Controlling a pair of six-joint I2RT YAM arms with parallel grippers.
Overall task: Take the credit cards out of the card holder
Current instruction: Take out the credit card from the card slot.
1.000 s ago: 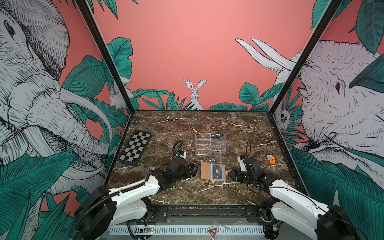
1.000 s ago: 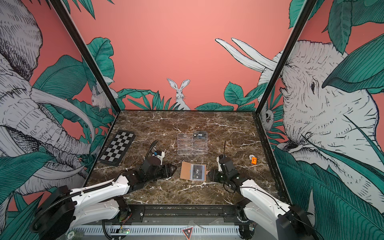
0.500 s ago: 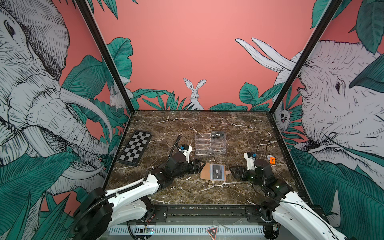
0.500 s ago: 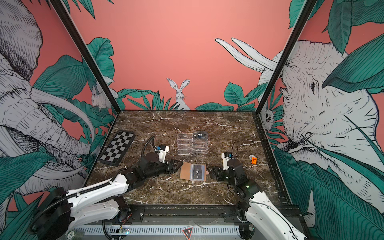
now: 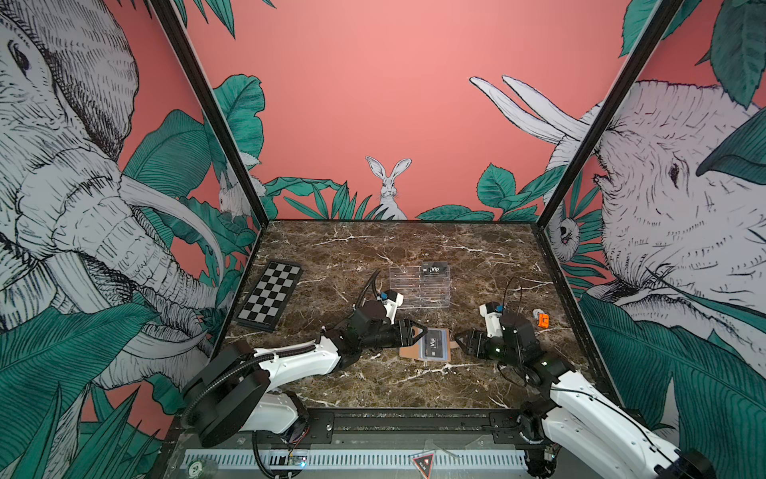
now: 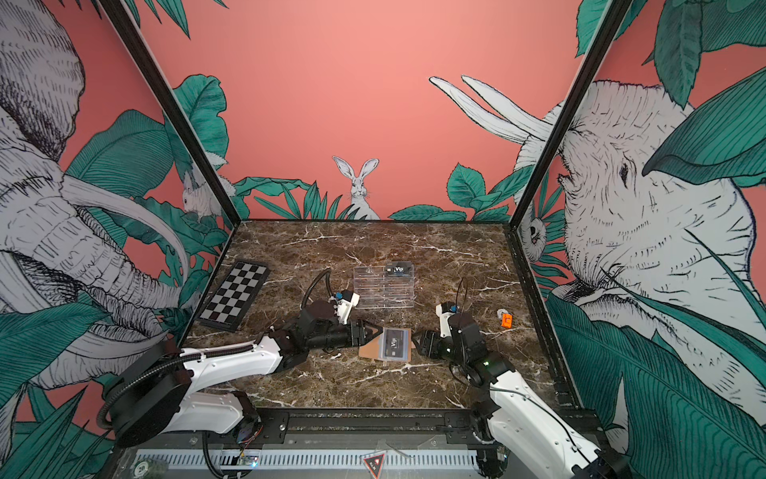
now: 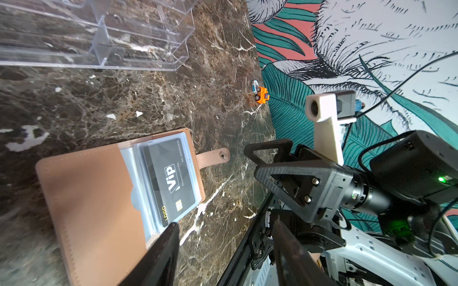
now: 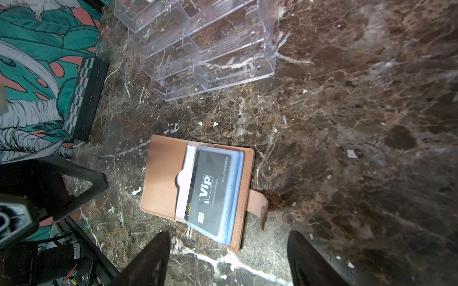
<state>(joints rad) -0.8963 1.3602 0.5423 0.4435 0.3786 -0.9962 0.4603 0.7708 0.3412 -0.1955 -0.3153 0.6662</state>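
The tan card holder [image 5: 409,352] [image 6: 369,350] [image 7: 94,193] [image 8: 163,178] lies open on the marble. A black "Vip" credit card [image 5: 434,343] [image 6: 396,341] [image 7: 168,178] [image 8: 210,190] sits in its top clear sleeve. My left gripper [image 5: 419,331] [image 6: 375,331] [image 7: 224,222] is open at the holder's left side, one fingertip [image 7: 171,230] over the sleeve's corner. My right gripper [image 5: 461,341] [image 6: 418,342] [image 8: 229,234] is open and empty beside the snap tab [image 8: 257,203]. A second credit card [image 5: 434,268] [image 6: 399,268] stands on the acrylic stand.
The clear acrylic tiered stand [image 5: 418,288] [image 6: 383,290] is just behind the holder. A chequered board [image 5: 271,296] lies at the left wall, and a small orange toy [image 5: 543,319] sits near the right wall. Printed walls close in three sides.
My left gripper has moved right, up to the holder's left side. My right wrist has swung to a new pose, with its gripper still by the snap tab. The holder has not moved.
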